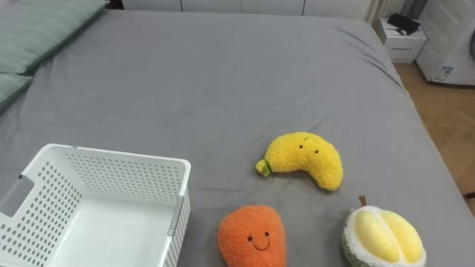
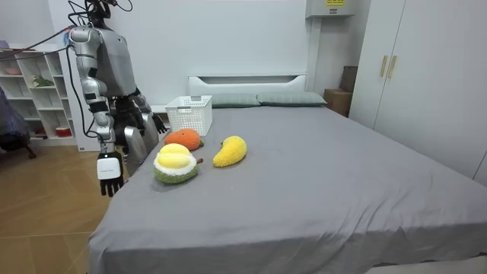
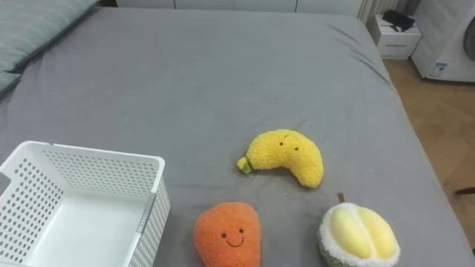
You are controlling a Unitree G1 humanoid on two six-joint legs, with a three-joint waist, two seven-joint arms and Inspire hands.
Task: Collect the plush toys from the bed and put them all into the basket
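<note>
Nearest the robot in the eye views, at 6 o'clock, lies the orange plush [image 1: 251,237], with the durian plush [image 1: 384,237] at 5 o'clock and the white basket [image 1: 111,157] at 8 o'clock. The orange plush sits just beside the basket's wall. A little farther off, just past centre toward 3 o'clock, the banana plush [image 1: 304,158] lies apart from both. All 3 toys rest on the grey bed [image 1: 223,74], none in the basket. Beyond them is bare sheet and, at 10 o'clock, the pillows [image 1: 37,30].

The toys look light, soft and squashy, unlikely to slip or break. A grasp round the middle of each body should hold. The banana is best taken across its thick curve, and the bulky durian probably needs the widest spread.

The room view adds the robot standing at the bedside by the toys. Its right robot hand [image 2: 109,169] hangs below the mattress edge, fingers slack and holding nothing. The left robot hand [image 2: 154,122] is a dark shape near the basket, and its fingers cannot be made out. The eye views alone show the basket's empty inside.
</note>
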